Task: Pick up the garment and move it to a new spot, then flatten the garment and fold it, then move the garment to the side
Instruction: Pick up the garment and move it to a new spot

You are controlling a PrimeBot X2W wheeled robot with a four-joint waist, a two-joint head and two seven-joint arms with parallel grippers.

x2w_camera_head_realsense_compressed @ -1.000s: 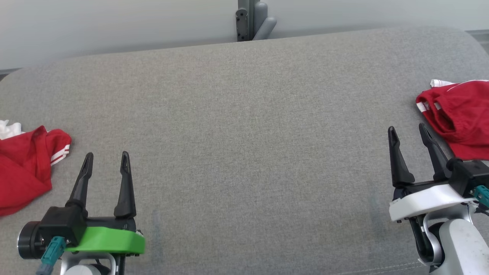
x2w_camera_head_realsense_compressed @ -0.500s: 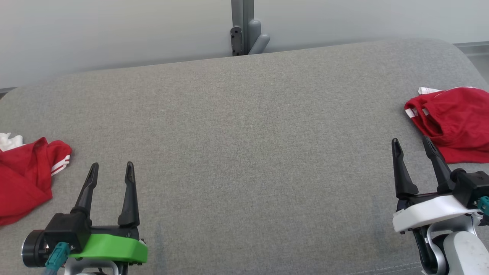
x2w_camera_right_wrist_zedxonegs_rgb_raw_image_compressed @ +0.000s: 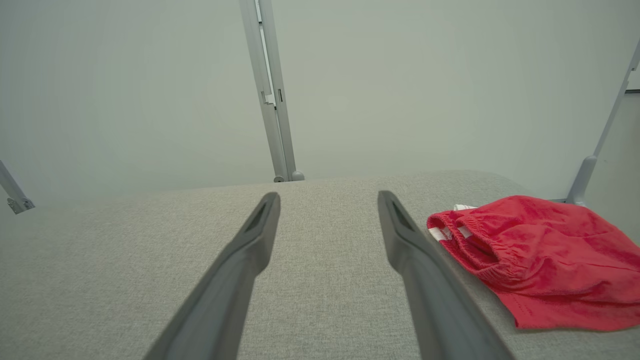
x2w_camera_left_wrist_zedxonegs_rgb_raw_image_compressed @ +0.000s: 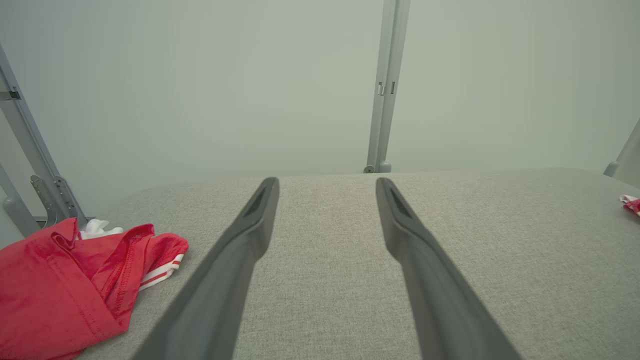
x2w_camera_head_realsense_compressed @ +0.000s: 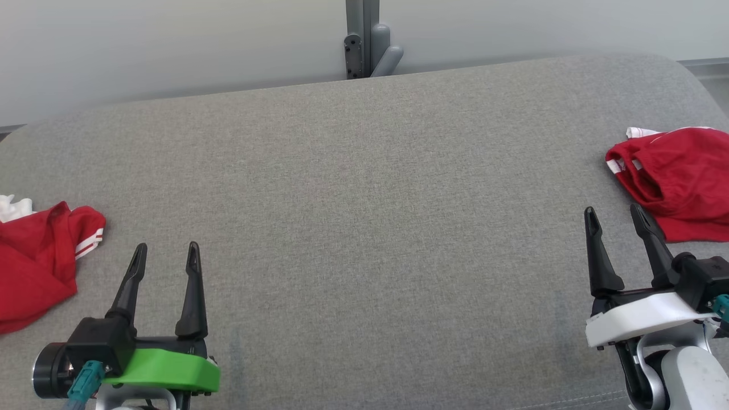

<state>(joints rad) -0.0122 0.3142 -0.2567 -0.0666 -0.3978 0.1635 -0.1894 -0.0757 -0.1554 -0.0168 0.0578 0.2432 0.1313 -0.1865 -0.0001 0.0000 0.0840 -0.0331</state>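
The left gripper (x2w_camera_head_realsense_compressed: 167, 246) and right gripper (x2w_camera_head_realsense_compressed: 613, 209) stand wide, holding nothing. Best pinch the red garment (x2w_camera_head_realsense_compressed: 678, 176) at right by its waistband (1 gathered edge).

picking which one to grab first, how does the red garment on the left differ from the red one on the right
The left garment shows a sleeve cuff with white stripes; the right garment shows a gathered, elastic-looking opening. The left garment lies beside the left end effector, the right garment beside the right end effector. Both are red with white trim, crumpled, lying free on the grey surface.
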